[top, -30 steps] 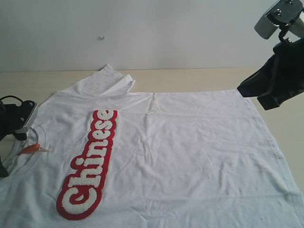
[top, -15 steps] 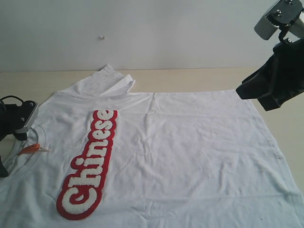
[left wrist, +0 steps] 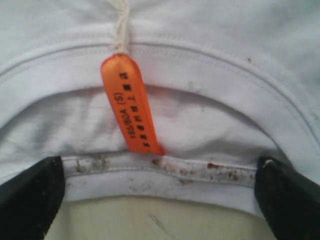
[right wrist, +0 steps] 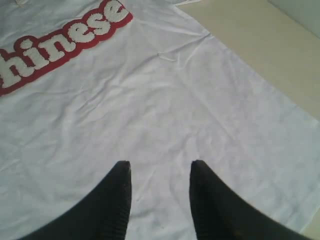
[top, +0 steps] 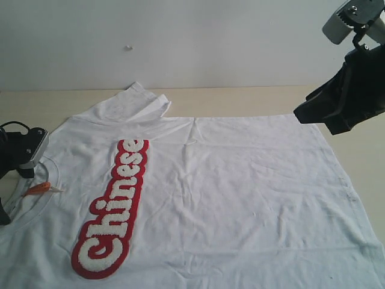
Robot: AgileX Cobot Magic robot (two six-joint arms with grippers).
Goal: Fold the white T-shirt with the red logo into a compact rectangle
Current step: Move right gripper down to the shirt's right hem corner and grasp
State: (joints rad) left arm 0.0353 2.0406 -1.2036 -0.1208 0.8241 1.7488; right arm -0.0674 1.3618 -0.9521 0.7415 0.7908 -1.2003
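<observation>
red logo (top: 113,208) reads "chinese"; orange neck tag (left wrist: 131,111) shows "(s)".

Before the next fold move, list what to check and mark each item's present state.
1. White T-shirt spread out, front up: ok, lightly wrinkled.
2. Red logo uncovered: ok.
3. Left pincer open, with the collar between its fingers: ok.
4. Right pincer open and empty, above the shirt: ok.
5. Far sleeve lying flat: not ok, its edge is doubled over.
6. Shirt's near side squared up: cannot tell, cut off by the frame.
</observation>
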